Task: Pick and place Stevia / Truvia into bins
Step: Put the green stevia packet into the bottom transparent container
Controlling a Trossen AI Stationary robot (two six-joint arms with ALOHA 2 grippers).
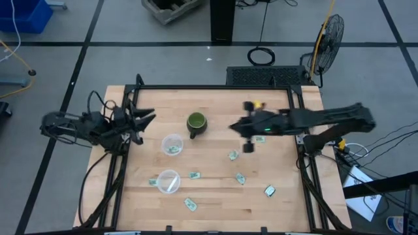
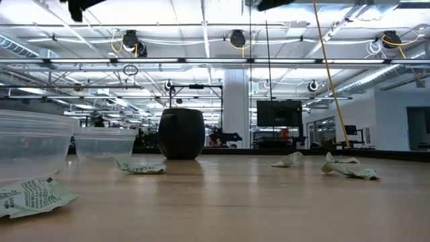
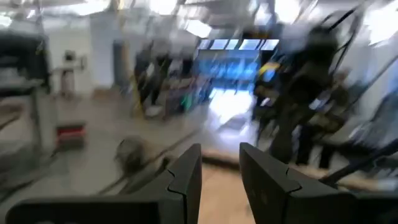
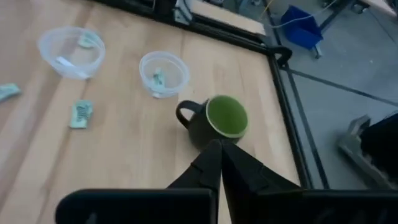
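Several packets (image 1: 232,155) on table below right fingers (image 1: 234,127), pressed together empty, left fingers (image 1: 150,118) parted, empty

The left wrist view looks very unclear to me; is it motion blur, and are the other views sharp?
Left wrist view: the whole room is smeared, only the left end effector reads fairly clearly. Right wrist view: slightly blurred, the mug and both bins still readable. Low view: bright ceiling lights, the near packet slightly soft. High view: evenly lit, no glare.
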